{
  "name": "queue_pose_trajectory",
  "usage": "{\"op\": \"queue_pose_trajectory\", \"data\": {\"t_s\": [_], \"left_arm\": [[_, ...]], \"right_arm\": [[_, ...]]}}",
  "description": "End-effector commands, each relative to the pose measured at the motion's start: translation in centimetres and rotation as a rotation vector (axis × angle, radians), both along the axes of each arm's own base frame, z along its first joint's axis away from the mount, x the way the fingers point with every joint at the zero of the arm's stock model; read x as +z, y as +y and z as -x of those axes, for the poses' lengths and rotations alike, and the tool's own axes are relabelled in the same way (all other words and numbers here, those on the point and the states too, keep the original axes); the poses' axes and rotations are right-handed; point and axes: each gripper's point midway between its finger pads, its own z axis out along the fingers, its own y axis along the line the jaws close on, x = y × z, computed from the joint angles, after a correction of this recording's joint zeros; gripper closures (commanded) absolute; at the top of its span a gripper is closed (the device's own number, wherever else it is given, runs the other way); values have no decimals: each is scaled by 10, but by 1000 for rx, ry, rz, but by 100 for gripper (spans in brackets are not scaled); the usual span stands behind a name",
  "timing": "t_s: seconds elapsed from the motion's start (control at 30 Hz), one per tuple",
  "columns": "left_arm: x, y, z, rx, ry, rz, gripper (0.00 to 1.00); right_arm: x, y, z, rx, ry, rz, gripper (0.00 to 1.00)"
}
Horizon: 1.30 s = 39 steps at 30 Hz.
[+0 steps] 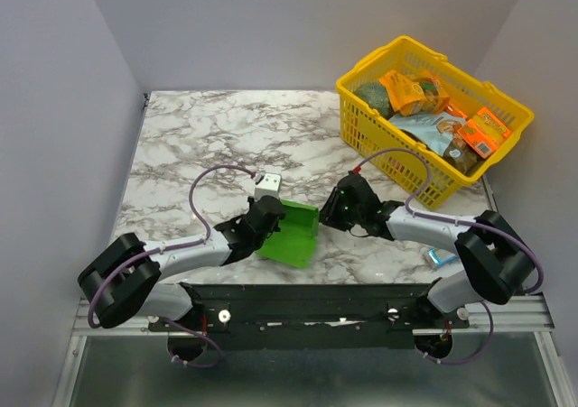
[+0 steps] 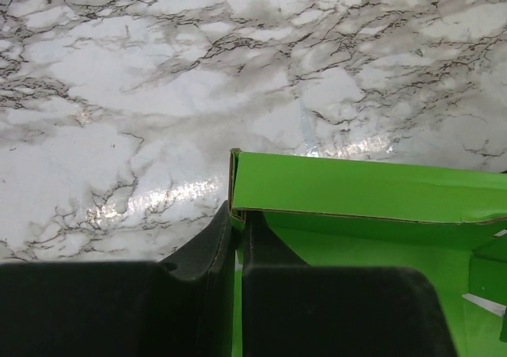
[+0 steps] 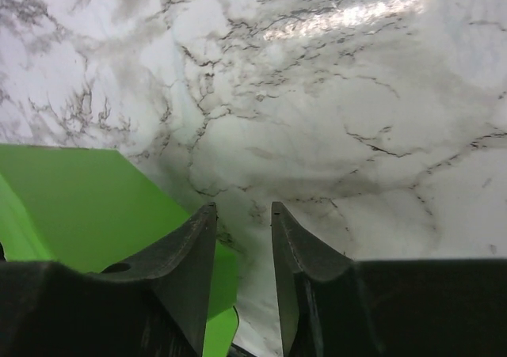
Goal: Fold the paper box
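Observation:
The paper box is bright green card, partly folded with raised walls, lying on the marble table near the front middle. My left gripper is at its left side, shut on the box's left wall. In the left wrist view the fingers pinch the thin green wall at its corner, and the box's inside stretches away to the right. My right gripper stands just off the box's right side, open. In the right wrist view marble and the edge of the green card show between its fingers, with the rest of the card to their left.
A yellow plastic basket full of packaged goods stands at the back right corner. A blue-and-white pack lies by the right arm near the front edge. Grey walls close the table in on the left, back and right.

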Motion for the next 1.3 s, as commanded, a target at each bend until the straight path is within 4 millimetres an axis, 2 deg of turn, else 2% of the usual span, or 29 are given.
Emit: {"op": "queue_pose_trajectory", "data": {"t_s": [0.0,0.2,0.33,0.4,0.43,0.47,0.6,0.67,0.7,0.77,0.8,0.9,1.1,1.27], "left_arm": [[12,-14,0,35,-30,43,100],[7,-17,3,-2,-4,31,100],[3,-4,-2,-15,30,14,100],[6,-1,-2,-22,22,50,100],[8,-7,1,-69,36,85,100],[7,-1,-2,-64,33,102,100],[28,1,-2,-123,6,196,100],[31,5,-1,-142,-10,201,100],[35,8,-2,-148,-27,203,100],[34,12,-1,-167,-32,201,100],[36,13,-1,-187,-34,208,100],[39,11,4,-236,-42,221,100],[47,12,10,-270,-64,237,100],[47,12,9,-266,-56,246,100]], "right_arm": [[10,8,-13,-98,-4,-43,57],[7,15,-6,-29,3,-55,54],[3,7,4,-7,-7,-47,53],[11,6,6,17,-33,-57,52],[13,7,8,29,-43,-59,52],[12,3,9,45,-55,-46,52],[25,-4,11,154,-130,-71,55],[39,-12,2,170,-198,-111,57],[31,-18,11,220,-212,-109,58],[49,-20,8,270,-328,-155,58],[49,-20,15,341,-366,-152,58],[75,-9,32,495,-489,-226,58],[104,-5,49,575,-614,-312,59],[111,1,56,643,-635,-350,58]]}}
